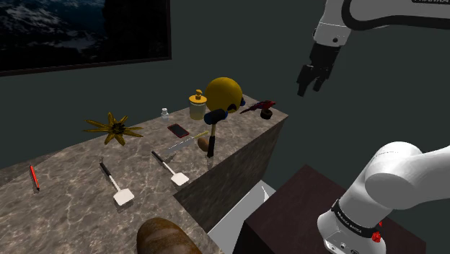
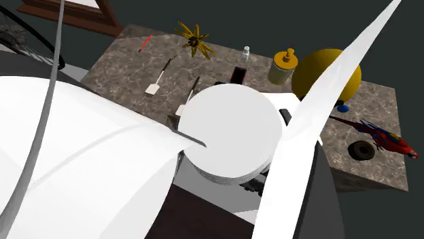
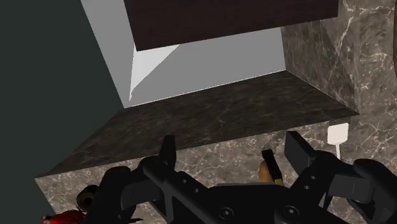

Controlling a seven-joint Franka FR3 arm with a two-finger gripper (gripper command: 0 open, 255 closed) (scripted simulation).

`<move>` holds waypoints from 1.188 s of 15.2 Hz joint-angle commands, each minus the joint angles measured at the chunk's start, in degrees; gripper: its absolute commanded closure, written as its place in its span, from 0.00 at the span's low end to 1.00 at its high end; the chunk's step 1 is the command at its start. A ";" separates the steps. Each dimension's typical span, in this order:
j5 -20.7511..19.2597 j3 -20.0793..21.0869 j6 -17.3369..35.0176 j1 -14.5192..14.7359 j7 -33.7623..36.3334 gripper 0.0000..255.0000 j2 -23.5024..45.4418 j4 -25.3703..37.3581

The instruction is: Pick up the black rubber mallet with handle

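- Mallet (image 1: pixel 215 117): black head, slim dark handle. It stands upright on the marble counter (image 1: pixel 72 195) near its edge, head just beside the yellow ball (image 1: pixel 223 92).
- A brown lump (image 1: pixel 204 144) sits by the handle; I can't tell if they touch.
- In the second exterior view, the white arm (image 2: pixel 231 132) covers the mallet.
- Gripper (image 1: pixel 309 91) hangs off the counter's end, well apart, fingers spread, holding nothing.

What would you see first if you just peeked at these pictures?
The big yellow ball at the far end of the marbled counter grabs you first, with the black-headed mallet standing just in front of it. The black gripper hangs open in the air past that end.
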 commanded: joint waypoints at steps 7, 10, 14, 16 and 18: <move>3.74 4.38 8.99 -0.90 11.92 0.00 9.91 0.61; 4.99 6.29 13.19 -1.46 17.59 0.00 15.69 2.18; 5.91 8.39 18.20 -2.21 24.95 0.00 23.97 5.51; 6.05 9.23 20.39 -2.58 28.55 0.00 28.26 7.68; 5.99 9.88 22.35 -2.87 32.12 0.00 32.63 10.17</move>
